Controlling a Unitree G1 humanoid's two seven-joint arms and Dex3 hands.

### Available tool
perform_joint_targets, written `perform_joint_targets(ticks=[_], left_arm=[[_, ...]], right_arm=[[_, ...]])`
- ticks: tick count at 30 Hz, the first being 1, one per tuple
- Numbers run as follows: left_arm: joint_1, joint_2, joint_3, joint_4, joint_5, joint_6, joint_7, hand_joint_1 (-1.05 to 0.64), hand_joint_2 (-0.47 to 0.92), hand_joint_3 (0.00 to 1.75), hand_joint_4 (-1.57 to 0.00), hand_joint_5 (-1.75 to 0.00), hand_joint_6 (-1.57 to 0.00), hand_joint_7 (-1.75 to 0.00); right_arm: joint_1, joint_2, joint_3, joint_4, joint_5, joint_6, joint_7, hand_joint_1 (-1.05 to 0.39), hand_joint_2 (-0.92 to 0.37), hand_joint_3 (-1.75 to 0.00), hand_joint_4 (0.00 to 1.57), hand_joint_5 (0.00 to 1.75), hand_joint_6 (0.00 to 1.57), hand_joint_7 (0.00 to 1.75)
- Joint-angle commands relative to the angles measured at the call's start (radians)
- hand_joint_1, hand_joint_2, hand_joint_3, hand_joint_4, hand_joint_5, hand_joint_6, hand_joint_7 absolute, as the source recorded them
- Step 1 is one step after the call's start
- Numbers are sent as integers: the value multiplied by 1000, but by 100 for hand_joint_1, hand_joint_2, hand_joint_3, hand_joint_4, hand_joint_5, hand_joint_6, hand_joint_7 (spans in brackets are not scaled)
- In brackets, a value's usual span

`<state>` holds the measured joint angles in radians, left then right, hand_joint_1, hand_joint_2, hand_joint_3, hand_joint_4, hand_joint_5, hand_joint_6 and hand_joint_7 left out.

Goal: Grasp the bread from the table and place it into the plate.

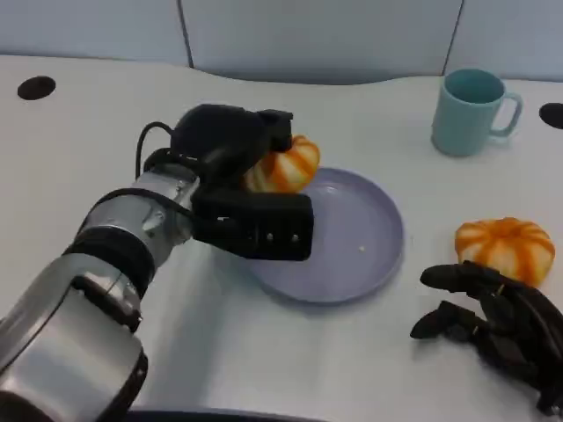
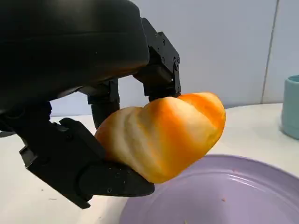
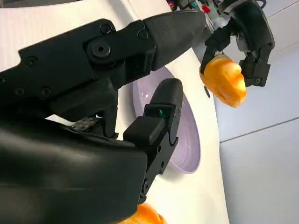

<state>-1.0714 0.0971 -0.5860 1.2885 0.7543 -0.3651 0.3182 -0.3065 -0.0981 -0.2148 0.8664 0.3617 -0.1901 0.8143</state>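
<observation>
White bench [image 1: 106,132] carrying lavender plate [image 1: 352,237], teal mug [image 1: 469,110]. Left hand [image 1: 242,180] grasping bread [image 1: 283,165], holding it lifted over plate's far-left rim. Right hand [image 1: 497,321] hovering over bench, fingers loosely apart, holding nothing, second bread [image 1: 506,248] just beside. Risk: releasing this close to edge, roll likely tipping off rim onto bench. Bread looking glossy orange, pale ridges, pumpkin-shaped.

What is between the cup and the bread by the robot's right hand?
Only bare table, as the head view shows, between the cup and that bread.
</observation>
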Motion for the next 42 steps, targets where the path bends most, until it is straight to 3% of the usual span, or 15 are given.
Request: perform_joint_targets(ticks=[1,17,31,34,35,36,39,42], left_arm=[[-26,-18,-16,7,11,-3,0,-20,61,92,-91,-175,-69,-175],[-27,-99,-33,33,8,20,-53,-26,55,116,-94,-175,-69,-169],[-26,-123,-32,47,12,50,-121,-27,45,112,-95,-175,-74,-175],[-28,-128,-23,49,2,62,-155,-36,65,49,-82,-173,-93,-78],[-26,-129,-19,49,-1,65,-160,-36,72,36,-80,-170,-96,-62],[-25,-130,-16,49,-3,69,-164,-36,81,28,-75,-161,-95,-49],[-23,-131,-16,50,-1,79,-176,-33,87,24,-63,-147,-86,-33],[-24,-125,-29,50,9,81,-202,-38,88,22,-45,-100,-67,-12]], right_arm=[[35,4,9,-3,-11,25,-15,-39,-92,-7,68,108,78,63],[20,7,15,27,-20,6,-25,-43,-92,-6,68,106,80,59],[1,14,11,54,-12,-12,-14,-43,-92,-6,70,108,82,57],[-1,15,9,60,-9,-12,-12,-44,-91,-4,69,109,82,57],[-2,15,8,62,-7,-12,-8,-44,-92,-4,69,109,82,57],[-2,15,9,62,-8,-14,-9,-43,-92,-3,69,109,82,57],[1,15,11,54,-9,-9,-11,-43,-92,-3,69,109,82,57],[0,15,10,58,-8,-6,-11,-43,-92,-3,68,108,82,56]])
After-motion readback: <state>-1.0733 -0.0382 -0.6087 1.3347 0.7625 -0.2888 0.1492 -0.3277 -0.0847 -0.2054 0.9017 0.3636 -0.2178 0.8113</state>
